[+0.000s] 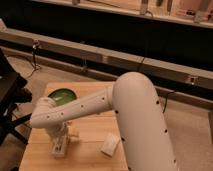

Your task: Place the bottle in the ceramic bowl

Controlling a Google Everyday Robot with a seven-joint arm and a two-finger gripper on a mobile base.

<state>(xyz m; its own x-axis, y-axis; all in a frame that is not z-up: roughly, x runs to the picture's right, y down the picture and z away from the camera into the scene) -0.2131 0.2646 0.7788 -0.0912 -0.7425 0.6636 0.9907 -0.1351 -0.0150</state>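
The ceramic bowl (pixel 61 95) is green and shallow and sits at the back left of the wooden table (pixel 90 150), partly hidden by my arm. My gripper (pixel 59 146) points down at the table's front left, in front of the bowl. A small pale shape (pixel 75 134) right beside the gripper looks like the bottle, but the gripper hides most of it. I cannot tell whether it is held.
A flat white packet (pixel 110 145) lies on the table to the right of the gripper. My thick white arm (pixel 135 115) covers the table's right side. A dark chair (pixel 10 95) stands to the left. A long rail (pixel 100 55) runs behind the table.
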